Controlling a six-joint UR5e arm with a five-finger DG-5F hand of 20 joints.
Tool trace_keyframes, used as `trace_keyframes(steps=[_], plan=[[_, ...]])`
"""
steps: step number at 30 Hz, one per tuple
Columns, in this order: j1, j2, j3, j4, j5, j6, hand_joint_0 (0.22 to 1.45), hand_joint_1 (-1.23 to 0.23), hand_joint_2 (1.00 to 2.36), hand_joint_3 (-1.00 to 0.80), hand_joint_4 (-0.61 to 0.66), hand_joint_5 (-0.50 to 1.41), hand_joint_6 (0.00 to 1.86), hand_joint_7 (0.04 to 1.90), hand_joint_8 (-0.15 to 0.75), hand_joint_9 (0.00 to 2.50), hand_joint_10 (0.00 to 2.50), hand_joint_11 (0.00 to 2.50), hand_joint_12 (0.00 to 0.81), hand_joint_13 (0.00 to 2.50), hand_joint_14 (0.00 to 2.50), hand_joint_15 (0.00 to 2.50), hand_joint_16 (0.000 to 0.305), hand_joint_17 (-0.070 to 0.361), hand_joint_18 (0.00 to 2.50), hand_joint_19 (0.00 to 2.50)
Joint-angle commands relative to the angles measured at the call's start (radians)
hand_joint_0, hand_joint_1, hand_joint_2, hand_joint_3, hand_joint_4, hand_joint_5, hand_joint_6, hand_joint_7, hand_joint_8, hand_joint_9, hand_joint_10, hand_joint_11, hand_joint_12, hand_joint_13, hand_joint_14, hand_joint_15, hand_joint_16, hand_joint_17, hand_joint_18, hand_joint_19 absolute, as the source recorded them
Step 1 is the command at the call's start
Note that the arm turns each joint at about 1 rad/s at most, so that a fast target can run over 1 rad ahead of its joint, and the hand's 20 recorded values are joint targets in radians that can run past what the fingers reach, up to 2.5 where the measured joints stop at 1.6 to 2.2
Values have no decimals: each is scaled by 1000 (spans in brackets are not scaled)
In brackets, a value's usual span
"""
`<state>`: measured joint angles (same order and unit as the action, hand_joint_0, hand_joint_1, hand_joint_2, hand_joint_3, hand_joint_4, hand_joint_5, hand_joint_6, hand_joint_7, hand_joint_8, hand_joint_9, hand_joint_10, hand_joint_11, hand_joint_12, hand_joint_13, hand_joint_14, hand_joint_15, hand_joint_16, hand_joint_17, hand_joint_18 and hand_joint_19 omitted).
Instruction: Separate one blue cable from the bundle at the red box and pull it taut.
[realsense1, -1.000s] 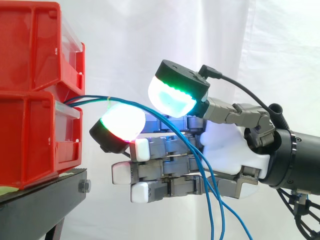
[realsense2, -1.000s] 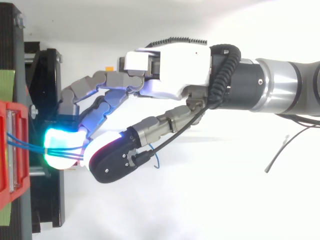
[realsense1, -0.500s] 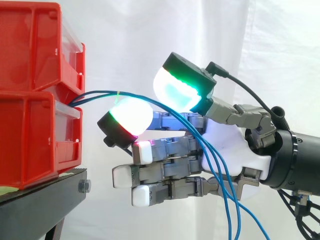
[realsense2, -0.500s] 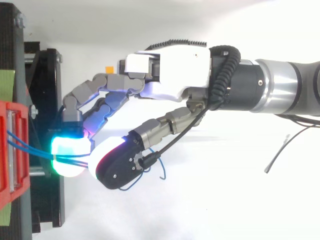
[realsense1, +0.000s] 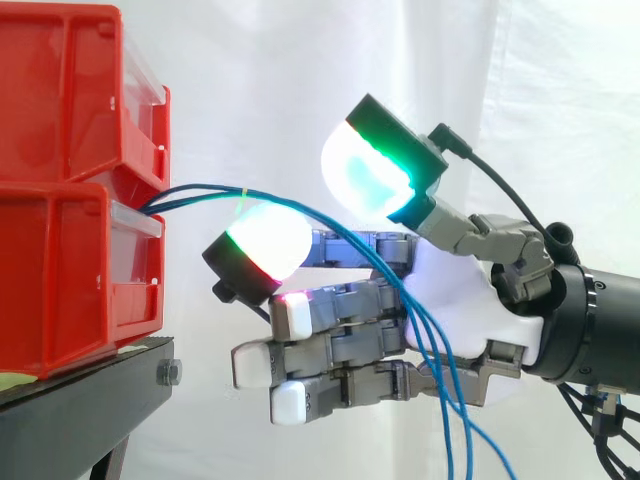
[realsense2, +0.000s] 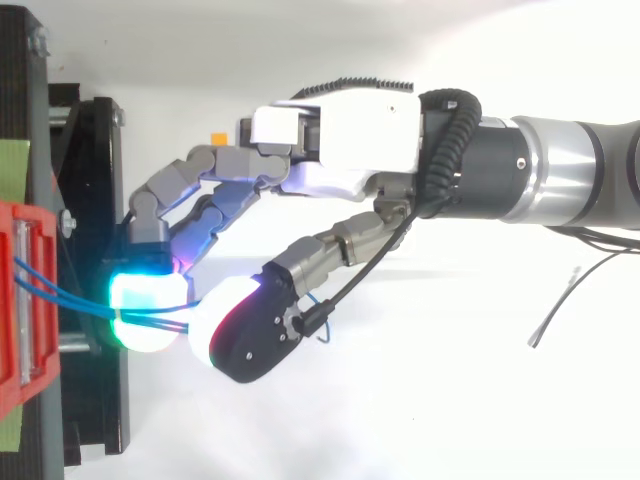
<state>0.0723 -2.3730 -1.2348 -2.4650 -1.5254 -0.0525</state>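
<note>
Thin blue cables (realsense1: 205, 187) from the glossy red box (realsense1: 70, 280) drape over the hand's (realsense1: 455, 295) spread fingers (realsense1: 345, 348).

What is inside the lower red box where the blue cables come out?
The blue cables enter the lower red box at its top front edge. Its wall covers their ends and anything else inside.

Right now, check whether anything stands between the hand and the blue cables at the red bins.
Nothing visible does. The blue cables leave the red bins, lie across one glowing pad of the hand, then hang past its palm. They run together there, and none is separated yet.
</note>
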Motion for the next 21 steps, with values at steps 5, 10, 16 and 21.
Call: trace_keyframes(steps=[5,10,16,21], plan=[[-6,0,0,-17,-13,2,576,-689,1019,-119,86,-178,918,1110,322,844,15,907,354,755,17,542,47,106,665,584],[-6,0,0,-9,-12,-1,592,-715,1022,-74,44,-177,924,1156,322,844,18,909,354,763,19,549,46,104,669,587],[-8,0,0,-15,-16,0,582,-719,1017,-193,106,-184,916,1082,313,841,16,908,348,761,18,564,45,102,669,600],[-14,1,0,-18,-24,-1,565,-695,1006,-415,132,-175,898,1097,315,839,16,911,354,759,18,559,46,103,671,605]])
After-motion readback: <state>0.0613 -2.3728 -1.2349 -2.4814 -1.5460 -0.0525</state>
